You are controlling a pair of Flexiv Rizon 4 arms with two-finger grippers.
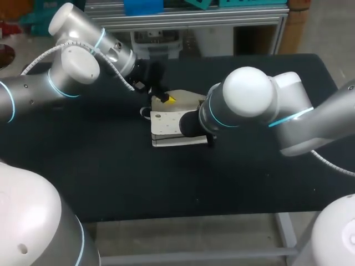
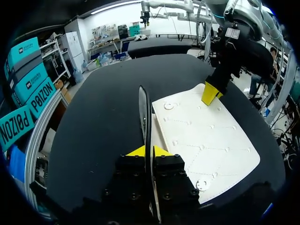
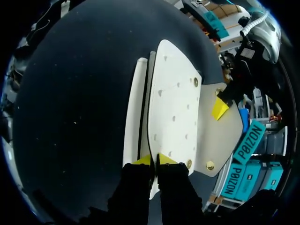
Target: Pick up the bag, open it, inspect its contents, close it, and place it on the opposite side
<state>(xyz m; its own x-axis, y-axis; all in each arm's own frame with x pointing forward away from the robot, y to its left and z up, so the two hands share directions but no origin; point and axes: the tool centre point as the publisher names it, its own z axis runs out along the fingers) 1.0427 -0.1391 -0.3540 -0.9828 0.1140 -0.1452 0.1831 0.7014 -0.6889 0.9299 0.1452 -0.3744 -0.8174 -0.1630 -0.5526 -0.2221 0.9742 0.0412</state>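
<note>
Left gripper [image 2: 145, 151] and right gripper [image 3: 152, 159] are clamping edges of the flat white studded bag [image 2: 206, 140]; the flap is already open, with inspecting, closing and placing remaining.

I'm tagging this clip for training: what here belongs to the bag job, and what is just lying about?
Job:
white bag
left gripper, shut on a bag edge
right gripper, shut on the studded front panel's edge

Just there:
black table under the bag

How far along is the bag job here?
The flap is already open; the bag lies on the table. In hand: the left end effector and right end effector each pinch one of its edges, seemingly holding it open. Left: inspecting, closing, placing it on the opposite side.
</note>
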